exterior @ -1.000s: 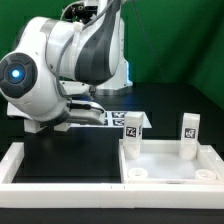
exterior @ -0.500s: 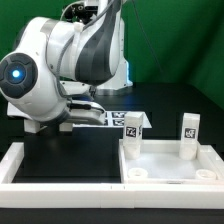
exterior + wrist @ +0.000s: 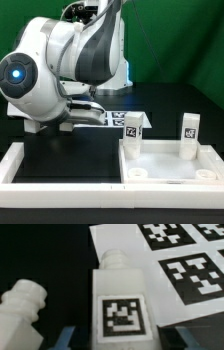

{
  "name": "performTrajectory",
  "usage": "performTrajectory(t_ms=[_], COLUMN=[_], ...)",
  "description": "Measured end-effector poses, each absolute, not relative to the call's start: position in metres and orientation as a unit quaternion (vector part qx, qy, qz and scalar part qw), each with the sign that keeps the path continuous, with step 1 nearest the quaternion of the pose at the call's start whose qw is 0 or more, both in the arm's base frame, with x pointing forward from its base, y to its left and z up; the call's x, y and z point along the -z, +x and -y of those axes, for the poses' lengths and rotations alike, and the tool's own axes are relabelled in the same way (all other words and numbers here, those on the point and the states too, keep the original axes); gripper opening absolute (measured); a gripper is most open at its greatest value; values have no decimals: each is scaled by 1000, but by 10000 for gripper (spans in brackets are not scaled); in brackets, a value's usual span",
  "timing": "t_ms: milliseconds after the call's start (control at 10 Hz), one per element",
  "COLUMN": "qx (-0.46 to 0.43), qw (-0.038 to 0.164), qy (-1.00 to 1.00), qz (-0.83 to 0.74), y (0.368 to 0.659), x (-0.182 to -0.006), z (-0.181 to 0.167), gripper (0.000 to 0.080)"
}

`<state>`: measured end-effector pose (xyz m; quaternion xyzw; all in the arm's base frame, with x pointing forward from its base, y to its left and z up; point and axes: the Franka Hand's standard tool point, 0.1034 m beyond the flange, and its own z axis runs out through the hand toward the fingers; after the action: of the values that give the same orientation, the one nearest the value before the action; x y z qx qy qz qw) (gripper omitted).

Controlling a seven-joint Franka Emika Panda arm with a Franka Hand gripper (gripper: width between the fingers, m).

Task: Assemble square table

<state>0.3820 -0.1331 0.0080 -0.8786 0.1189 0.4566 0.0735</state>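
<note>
The square table panel (image 3: 168,160), white with a raised rim and round corner sockets, lies at the exterior view's right. Two tagged white legs stand upright at its far corners (image 3: 132,128) (image 3: 189,134). In the wrist view a third leg (image 3: 125,291) lies flat on the black surface, tag up, threaded end pointing away. My gripper (image 3: 122,338) is closed on it, one blue-padded finger (image 3: 66,336) on each side. A fourth leg (image 3: 22,308) lies beside it. In the exterior view the arm's body hides part of the gripper.
The marker board (image 3: 185,258) lies next to the gripped leg, also seen in the exterior view (image 3: 108,118). Long white bars (image 3: 40,186) frame the black work surface at the front and the exterior view's left. The arm (image 3: 50,70) fills that view's left half.
</note>
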Motion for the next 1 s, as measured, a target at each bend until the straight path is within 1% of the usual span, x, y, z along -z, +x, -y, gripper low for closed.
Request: performTrajectory(t_ms=[100, 200, 300, 400, 500, 700, 800, 900, 1000], qx=[-461, -460, -457, -457, -447, -440, -405, -367, -325], qw=[76, 83, 89, 92, 93, 95, 84, 71, 59], qy=[-876, -877, -878, -879, -884, -887, -905, -923, -942], qz=[-118, -112, -106, -102, -99, -100, -98, -91, -66], y=[385, 404, 424, 437, 443, 435, 446, 456, 482], x=[-13, -36, -64, -84, -95, -92, -84, -79, -101], z=[131, 126, 124, 122, 121, 121, 124, 119, 105], gripper=[288, 288, 288, 288, 288, 289, 289, 289, 289])
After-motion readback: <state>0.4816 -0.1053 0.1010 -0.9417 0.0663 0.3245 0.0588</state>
